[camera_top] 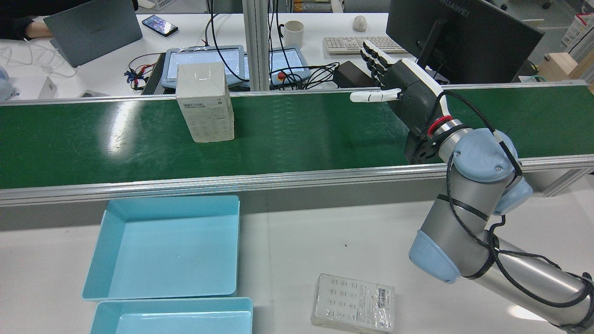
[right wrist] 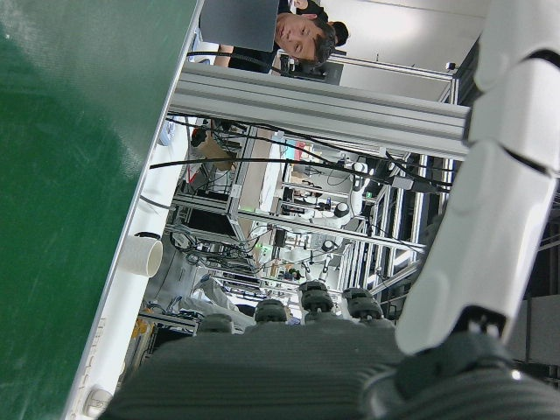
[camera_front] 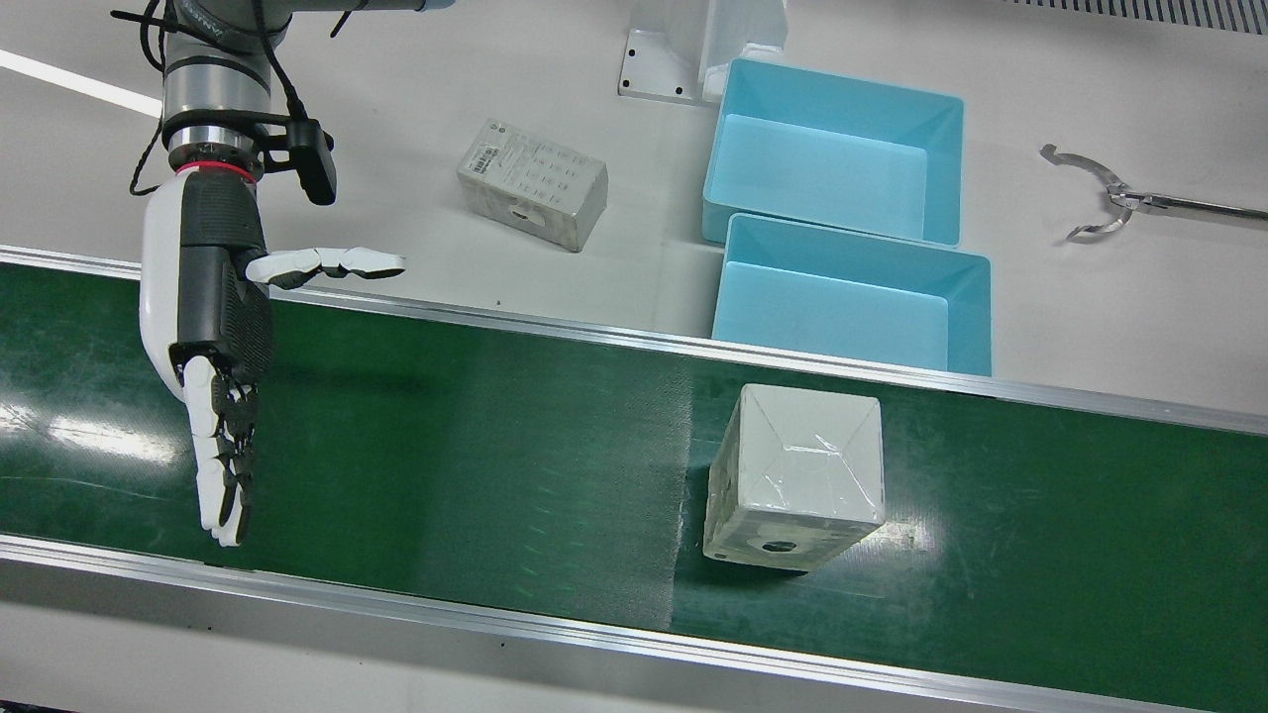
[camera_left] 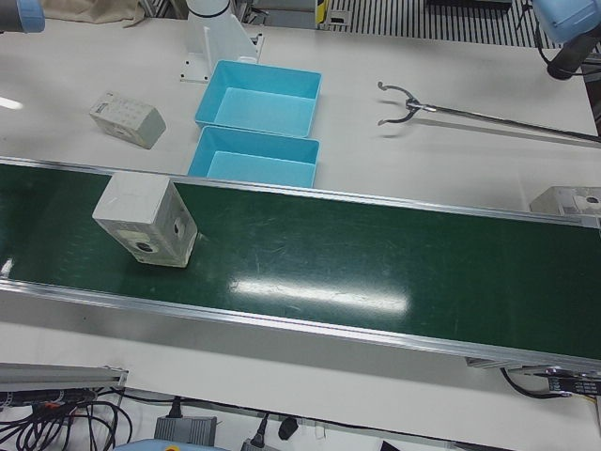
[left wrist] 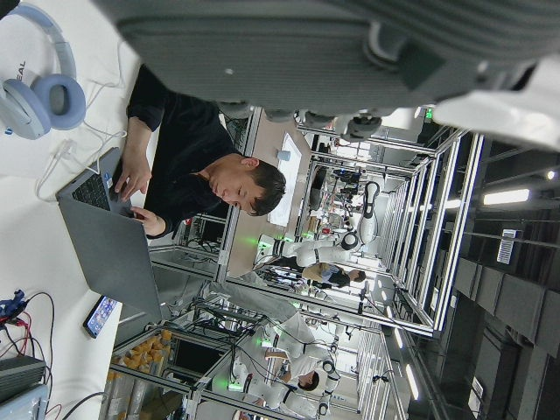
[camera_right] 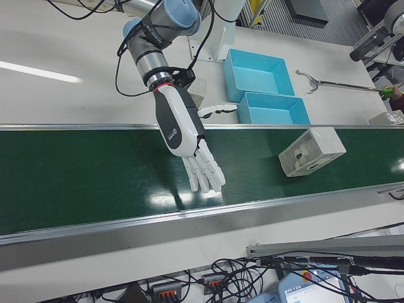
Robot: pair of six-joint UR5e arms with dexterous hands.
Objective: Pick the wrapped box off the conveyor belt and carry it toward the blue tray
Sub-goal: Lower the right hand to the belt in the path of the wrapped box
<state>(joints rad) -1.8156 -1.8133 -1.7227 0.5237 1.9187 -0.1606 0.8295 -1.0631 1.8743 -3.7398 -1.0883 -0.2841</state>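
The wrapped box (camera_front: pixel 795 478) stands upright on the green conveyor belt (camera_front: pixel 495 436), in clear film, on the stretch of belt just in front of the two blue trays (camera_front: pixel 857 302). Nothing touches it; in the rear view the wrapped box (camera_top: pixel 204 102) sits toward the far edge of the belt, left of centre. The trays lie side by side on the white surface (camera_front: pixel 555 287) just beside the belt's rail, both bare inside.

Well apart from the box along the belt hangs the right hand (camera_front: pixel 213 337), palm flat, its fingers (camera_front: pixel 223 465) stretched out over the belt and the thumb spread wide along it toward the box. It holds nothing. The rear view shows the same right hand (camera_top: pixel 399 86) above the belt on the right, thumb pointing toward the box.

The left hand shows only as a blurred edge in its own camera; whether its fingers are apart or together I cannot tell.

The step in hand looks like the approach, with the grasp not yet begun. The next move calls for closing the gap between the open hand and the box, then closing thumb and fingers on opposite faces; the film may be slippery.

A second, flat wrapped pack (camera_front: pixel 532 183) lies on the surface, and a reaching tool (camera_front: pixel 1109 198) beyond the trays.
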